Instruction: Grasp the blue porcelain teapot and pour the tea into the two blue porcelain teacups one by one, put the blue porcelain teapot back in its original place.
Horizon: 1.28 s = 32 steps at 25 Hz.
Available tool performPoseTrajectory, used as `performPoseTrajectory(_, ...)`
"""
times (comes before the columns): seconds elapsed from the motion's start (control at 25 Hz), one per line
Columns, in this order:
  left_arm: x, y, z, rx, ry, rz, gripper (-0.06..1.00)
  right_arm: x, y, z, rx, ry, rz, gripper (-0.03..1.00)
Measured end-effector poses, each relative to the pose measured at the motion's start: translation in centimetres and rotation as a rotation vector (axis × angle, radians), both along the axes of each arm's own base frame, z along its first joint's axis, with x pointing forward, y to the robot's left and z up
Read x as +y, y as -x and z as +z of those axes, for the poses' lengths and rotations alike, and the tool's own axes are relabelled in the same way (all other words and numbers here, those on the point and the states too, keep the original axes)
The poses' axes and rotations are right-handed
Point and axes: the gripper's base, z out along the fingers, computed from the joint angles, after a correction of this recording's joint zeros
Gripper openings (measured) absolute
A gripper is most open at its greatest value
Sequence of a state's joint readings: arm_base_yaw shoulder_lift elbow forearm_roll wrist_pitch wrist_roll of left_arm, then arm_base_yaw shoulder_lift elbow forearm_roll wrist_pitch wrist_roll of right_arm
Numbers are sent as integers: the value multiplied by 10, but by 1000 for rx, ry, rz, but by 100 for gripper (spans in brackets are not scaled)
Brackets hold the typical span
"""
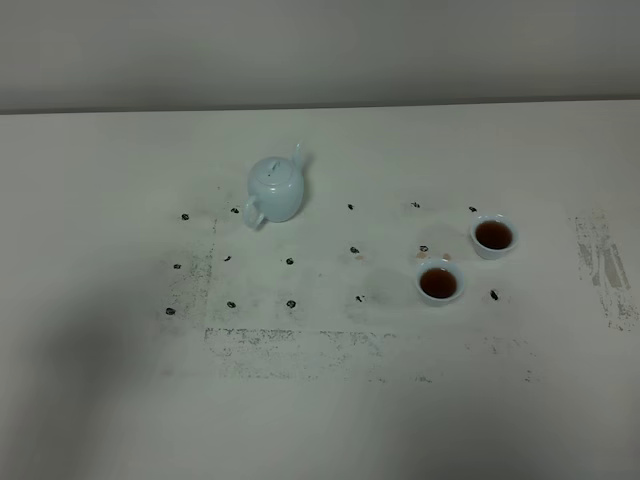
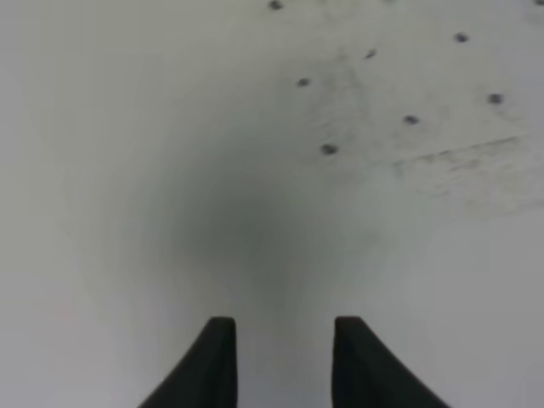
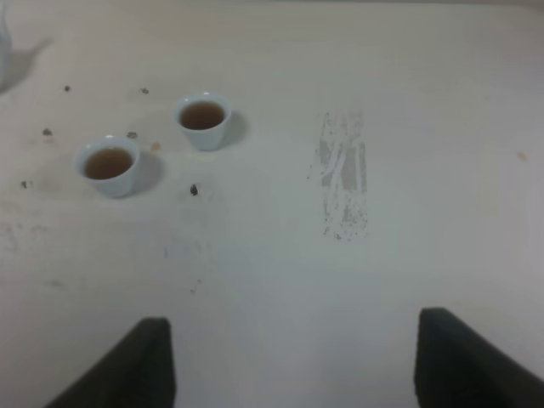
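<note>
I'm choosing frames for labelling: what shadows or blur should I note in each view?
Exterior high: soft, slightly hazy, a broad shadow darkens the table at lower left. Left wrist: dark blurred shadow ahead of the left gripper, table marks out of focus. Right wrist: evenly lit, teacups cast small soft shadows.

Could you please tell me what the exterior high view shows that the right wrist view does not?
Only the exterior high view shows the whole blue porcelain teapot, upright with its lid on, standing apart from the cups. Only the right wrist view shows the right gripper, its fingers wide apart over bare table, holding nothing. Both show the two blue porcelain teacups, each holding dark tea, and the scuffed patch.
</note>
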<state>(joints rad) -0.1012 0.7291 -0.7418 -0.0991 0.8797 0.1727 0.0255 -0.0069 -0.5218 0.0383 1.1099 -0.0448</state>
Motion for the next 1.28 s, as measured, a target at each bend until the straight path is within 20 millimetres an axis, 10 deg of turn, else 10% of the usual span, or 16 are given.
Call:
performPoseTrajectory(0.44,9,80,-39,-41,22,79,27,0,0,0,0,0,0,57)
performPoseTrajectory(1.28,7,118,-59,-221,25,154,27,0,0,0,0,0,0,57)
